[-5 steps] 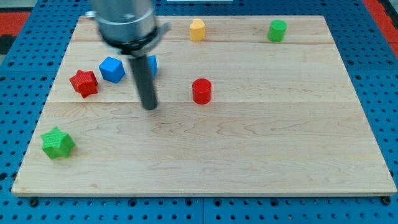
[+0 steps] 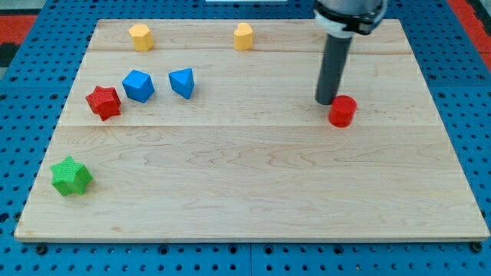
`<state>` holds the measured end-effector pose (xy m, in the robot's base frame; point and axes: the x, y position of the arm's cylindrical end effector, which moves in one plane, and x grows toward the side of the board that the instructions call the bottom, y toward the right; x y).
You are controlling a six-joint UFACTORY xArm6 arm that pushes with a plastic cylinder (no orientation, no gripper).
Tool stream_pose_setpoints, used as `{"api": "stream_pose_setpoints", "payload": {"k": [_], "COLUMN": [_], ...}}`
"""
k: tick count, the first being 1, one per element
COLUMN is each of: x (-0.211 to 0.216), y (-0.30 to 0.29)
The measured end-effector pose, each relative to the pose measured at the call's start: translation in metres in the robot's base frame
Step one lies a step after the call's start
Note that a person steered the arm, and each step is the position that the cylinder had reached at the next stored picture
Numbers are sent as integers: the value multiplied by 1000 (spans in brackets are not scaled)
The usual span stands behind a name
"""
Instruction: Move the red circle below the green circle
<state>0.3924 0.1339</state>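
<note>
Down near the top right part of the pale wooden board [image 2: 253, 192] sits my tip [image 2: 325, 101], the lower end of a straight dark rod; it carries no jaws, so nothing on it opens or closes. It rests on the wood just to the view's left of the red round cylinder block [image 2: 342, 111], at that block's upper left side, so close that I cannot tell whether the two touch.

That red cylinder stands upright, right of the board's middle and well short of the right edge. I cannot see the green circle: my rod and its housing cover the stretch of the top edge directly above.

Along the top edge, a yellow block with flat sides [image 2: 140, 36] lies towards the top left corner, and a second yellow block with a rounded top [image 2: 243, 36] sits near the middle of that edge. On the left side, a red star-shaped block [image 2: 103, 102] is nearest the left edge, a blue cube-like block [image 2: 138, 85] is just to its upper right, and a blue wedge-shaped block [image 2: 182, 82] comes next. A green star-shaped block [image 2: 71, 175] lies alone towards the bottom left corner.
</note>
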Motion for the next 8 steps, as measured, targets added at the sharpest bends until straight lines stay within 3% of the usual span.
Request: {"api": "stream_pose_setpoints", "payload": {"k": [1, 4, 6, 7, 8], "x": [1, -11, 72, 36, 22], "y": [10, -38, -13, 11, -1]}}
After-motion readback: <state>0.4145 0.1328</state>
